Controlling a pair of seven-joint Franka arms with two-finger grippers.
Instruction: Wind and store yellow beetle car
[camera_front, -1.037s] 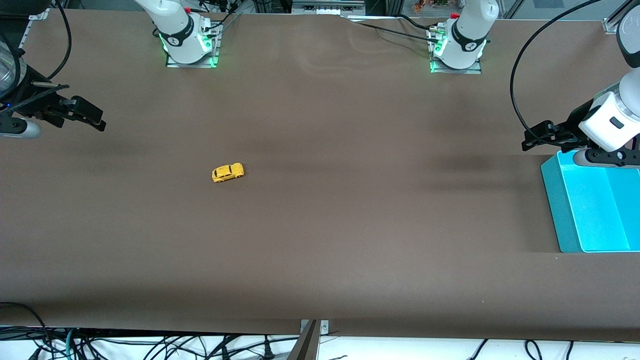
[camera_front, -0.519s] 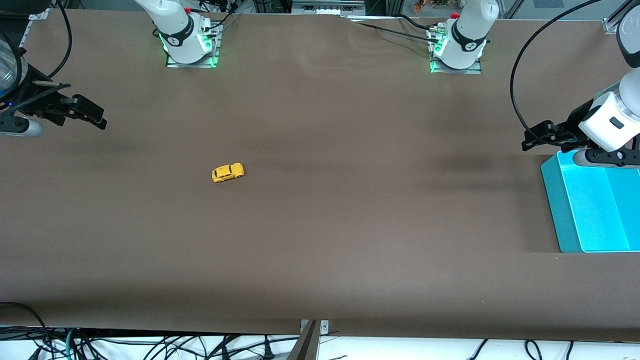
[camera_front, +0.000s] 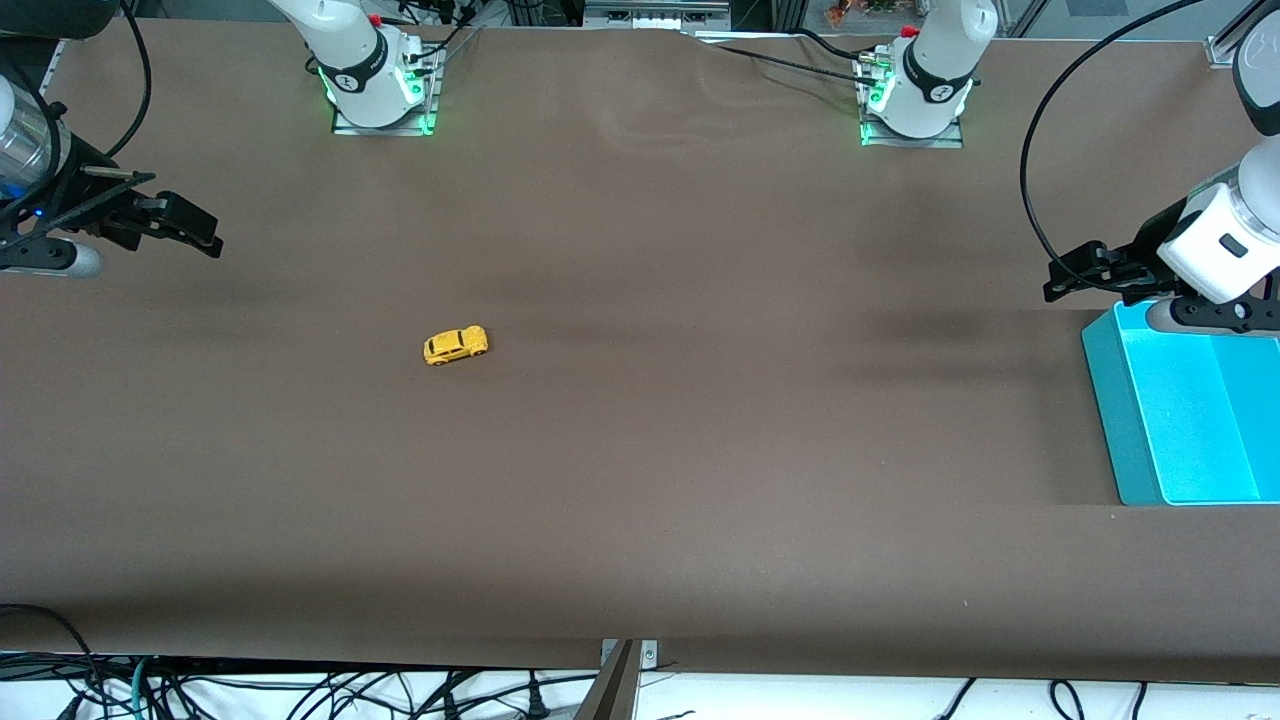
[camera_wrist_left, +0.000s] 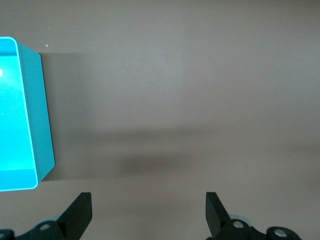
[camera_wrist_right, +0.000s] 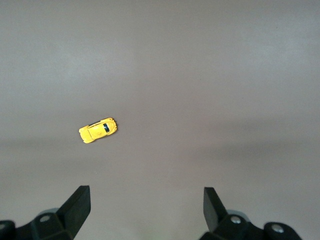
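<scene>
The yellow beetle car (camera_front: 455, 345) stands on its wheels on the brown table, toward the right arm's end; the right wrist view also shows the car (camera_wrist_right: 98, 130). My right gripper (camera_front: 200, 235) hangs open and empty above the table's edge at the right arm's end, well away from the car; its empty jaws (camera_wrist_right: 146, 196) show in the right wrist view. My left gripper (camera_front: 1065, 275) hovers open and empty beside the teal bin's (camera_front: 1105, 400) corner, with bare table between its jaws (camera_wrist_left: 149, 200).
The teal bin, open at the top, sits at the left arm's end of the table, its wall (camera_wrist_left: 42, 125) in the left wrist view. Both arm bases (camera_front: 375, 85) stand along the table's edge farthest from the camera.
My right gripper has shifted slightly toward the middle of the table. The car, the bin and the left arm have not moved.
</scene>
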